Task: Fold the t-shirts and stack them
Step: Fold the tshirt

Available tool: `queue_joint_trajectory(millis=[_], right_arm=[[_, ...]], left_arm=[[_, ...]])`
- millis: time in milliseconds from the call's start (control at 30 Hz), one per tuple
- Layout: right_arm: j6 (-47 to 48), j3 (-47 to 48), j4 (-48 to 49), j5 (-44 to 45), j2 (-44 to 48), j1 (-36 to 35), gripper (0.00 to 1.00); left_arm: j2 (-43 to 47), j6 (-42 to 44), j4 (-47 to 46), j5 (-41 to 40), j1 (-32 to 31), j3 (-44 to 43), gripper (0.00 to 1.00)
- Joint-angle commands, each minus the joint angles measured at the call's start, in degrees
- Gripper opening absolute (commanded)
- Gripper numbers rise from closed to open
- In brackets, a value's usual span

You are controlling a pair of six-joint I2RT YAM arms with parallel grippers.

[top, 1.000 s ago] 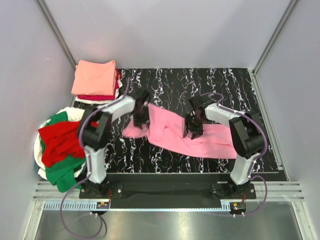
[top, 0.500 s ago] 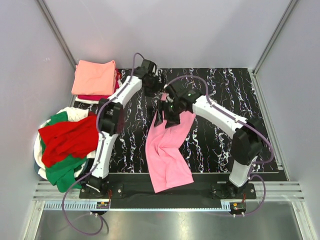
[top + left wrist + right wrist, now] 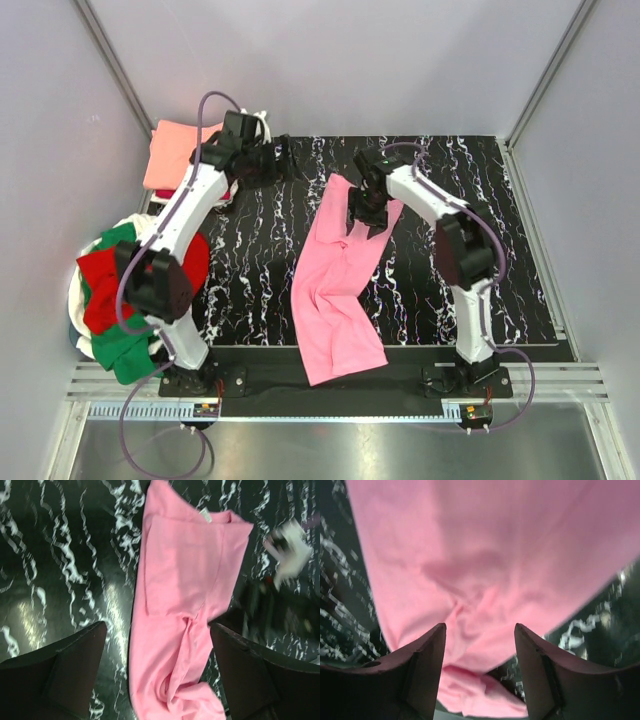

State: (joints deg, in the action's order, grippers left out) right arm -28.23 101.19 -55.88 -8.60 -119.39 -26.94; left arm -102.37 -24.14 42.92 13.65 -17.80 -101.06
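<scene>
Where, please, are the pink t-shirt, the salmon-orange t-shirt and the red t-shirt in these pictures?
pink t-shirt (image 3: 335,290): top external view, middle of the laid-out cloth.
salmon-orange t-shirt (image 3: 165,155): top external view, left part of the folded top.
red t-shirt (image 3: 98,290): top external view, left part of the crumpled cloth.

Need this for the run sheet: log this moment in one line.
pink t-shirt: unfolded on table; left end effector: open, empty; right end effector: open over shirt; folded stack: far left

Folded stack partly behind left arm
</scene>
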Motion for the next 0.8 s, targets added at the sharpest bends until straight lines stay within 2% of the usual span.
queue_joint_trajectory(millis=[0, 133, 400, 433, 533, 567, 767], right_arm=[[2.9, 8.5, -2.8, 1.1, -7.9, 0.0, 0.64], [3.3, 17.7, -5.7, 0.4, -17.1, 0.4, 0.63], [1.5, 47.1, -8.1, -3.6, -38.6, 4.2, 0.62], [-0.7, 50.0, -6.1, -6.1, -41.4, 4.6, 0.64], [-6.4, 47.9, 9.4, -14.5, -43.0, 7.0, 0.68], [-8.1, 47.5, 15.7, -14.3, -43.3, 7.7, 0.69], [-17.4, 50.8, 30.4, -15.0, -47.0, 9.1, 0.74]], left_arm=[[7.5, 0.9, -3.9, -2.8, 0.0, 10.1, 0.91], [15.5, 0.1, -6.3, -2.3, 0.4, 18.9, 0.91], [22.0, -3.2, -11.8, -1.6, 0.4, 33.5, 0.89], [23.5, -3.5, -12.9, -0.7, 0.3, 34.9, 0.88], [26.2, -4.0, -14.6, 0.1, -0.2, 40.2, 0.88], [26.6, -4.0, -14.5, 0.0, -0.5, 42.1, 0.88], [28.0, -2.4, -13.4, 0.4, -1.3, 45.3, 0.88]])
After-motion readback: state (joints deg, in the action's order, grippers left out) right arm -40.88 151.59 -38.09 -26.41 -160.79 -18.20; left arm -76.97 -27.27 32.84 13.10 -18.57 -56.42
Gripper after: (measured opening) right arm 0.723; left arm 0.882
